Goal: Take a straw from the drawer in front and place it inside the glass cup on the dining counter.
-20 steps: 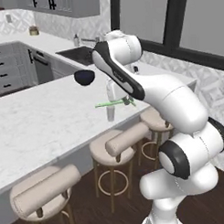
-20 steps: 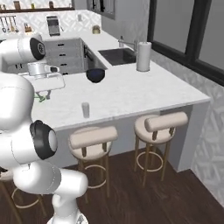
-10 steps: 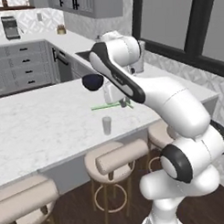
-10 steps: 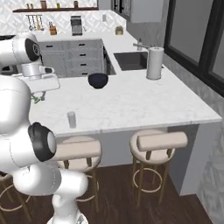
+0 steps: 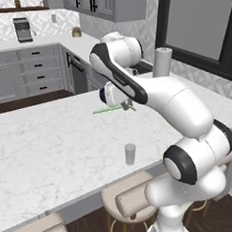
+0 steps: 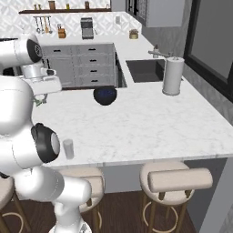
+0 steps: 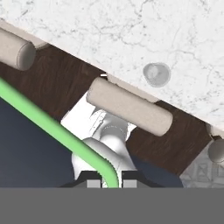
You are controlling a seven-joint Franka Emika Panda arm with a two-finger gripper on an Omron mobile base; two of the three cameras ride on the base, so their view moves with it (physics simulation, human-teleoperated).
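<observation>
Gripper (image 5: 128, 106) is clamped on the straw (image 5: 107, 109), held up in the air over the dining counter (image 5: 52, 148). Straw sits roughly level in the left base view, long end sticking out away from the gripper, clear of the marble.

Hand view: straw (image 7: 52, 127) runs diagonally from the upper left edge and curves down between the two finger tips (image 7: 93, 183), pinched there. Gripper (image 7: 108, 183) jaws are pressed to both sides of the straw.

Glass cup (image 5: 130, 154) stands upright on the dining counter near its front edge, empty as far as I can see. It's well apart from the straw, closer to the stool side than the gripper is. Same cup from above in the hand view (image 7: 156, 74), mouth visible, just inside the counter edge (image 7: 131, 35). Right base view has it at (image 6: 68, 149), beside the arm's elbow.

Dark blue bowl (image 6: 105, 95) sits further back on the counter. Paper towel roll (image 6: 173, 75) stands upright next to the sink (image 6: 144, 70). Tan stools (image 6: 178, 181) are tucked under the counter's front edge.
</observation>
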